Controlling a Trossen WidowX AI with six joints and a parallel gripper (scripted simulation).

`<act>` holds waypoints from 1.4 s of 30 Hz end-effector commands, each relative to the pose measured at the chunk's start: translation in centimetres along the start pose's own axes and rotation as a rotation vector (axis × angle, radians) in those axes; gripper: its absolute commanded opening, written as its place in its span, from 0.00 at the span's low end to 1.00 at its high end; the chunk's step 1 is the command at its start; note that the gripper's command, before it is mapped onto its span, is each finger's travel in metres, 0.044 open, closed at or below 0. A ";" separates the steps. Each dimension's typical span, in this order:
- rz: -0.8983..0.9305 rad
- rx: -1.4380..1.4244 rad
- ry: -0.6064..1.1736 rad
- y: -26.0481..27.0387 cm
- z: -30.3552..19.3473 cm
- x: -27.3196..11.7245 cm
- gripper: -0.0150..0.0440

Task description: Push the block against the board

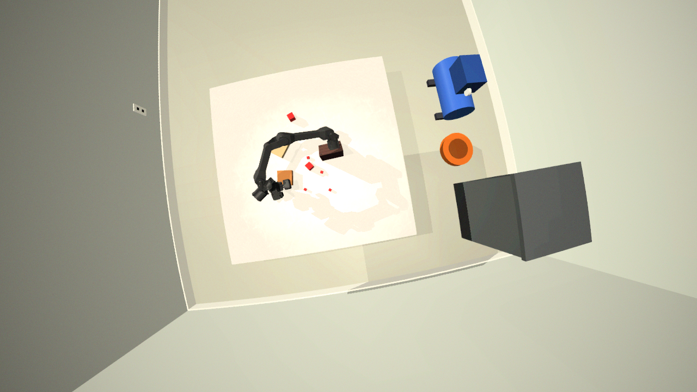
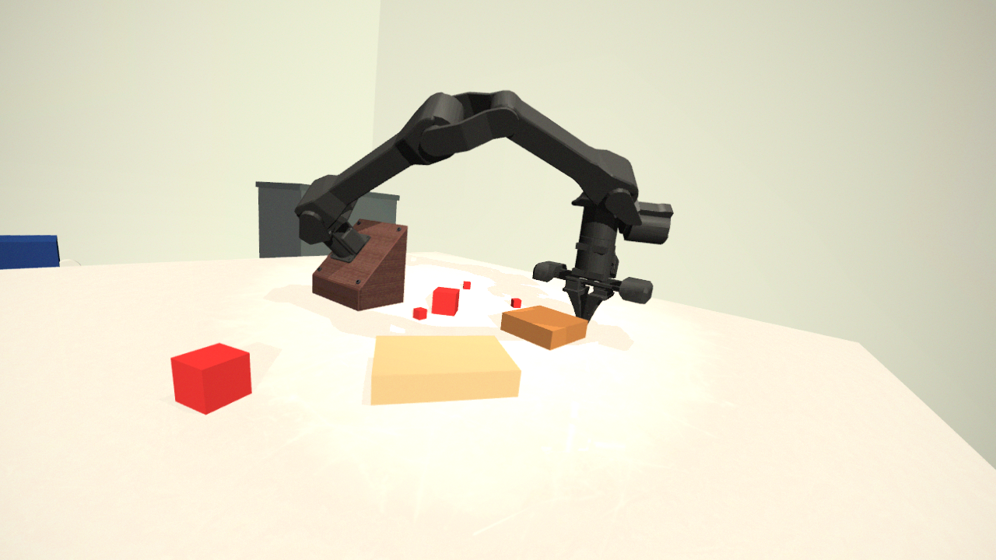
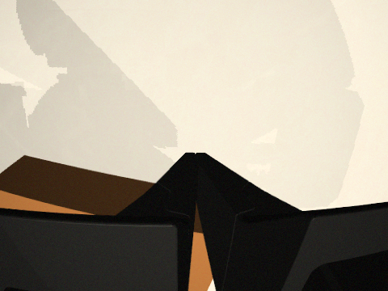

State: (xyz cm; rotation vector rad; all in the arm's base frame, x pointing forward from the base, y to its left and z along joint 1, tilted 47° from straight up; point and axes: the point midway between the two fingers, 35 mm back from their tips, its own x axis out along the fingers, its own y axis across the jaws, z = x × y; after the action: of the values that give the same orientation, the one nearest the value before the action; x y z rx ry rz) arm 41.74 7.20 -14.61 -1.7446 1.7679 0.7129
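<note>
Block (image 2: 544, 327): flat orange square, apart from pale board (image 2: 443, 367); clenched, empty hand (image 2: 586, 311) at its far edge.

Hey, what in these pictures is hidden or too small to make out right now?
- Top view: most of the board, covered by the arm.
- Exterior view: whether the shut jaws of the gripper touch the block; the block hides the tips.
- Wrist view: the block, largely blocked by the fingers.
- Top view: gap between block and board, too small.
</note>
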 end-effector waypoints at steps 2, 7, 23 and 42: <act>-0.007 0.004 0.003 -0.2 -0.8 -0.2 0.25; -0.008 0.003 0.006 -0.2 -1.3 -0.2 0.25; -0.011 0.001 0.011 0.0 -2.8 -0.3 0.25; -0.013 -0.002 0.017 0.3 -4.6 -0.3 0.25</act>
State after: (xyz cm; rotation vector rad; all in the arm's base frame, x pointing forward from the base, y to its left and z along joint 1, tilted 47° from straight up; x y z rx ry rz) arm 41.17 4.46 -11.75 -1.7637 1.7699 0.7063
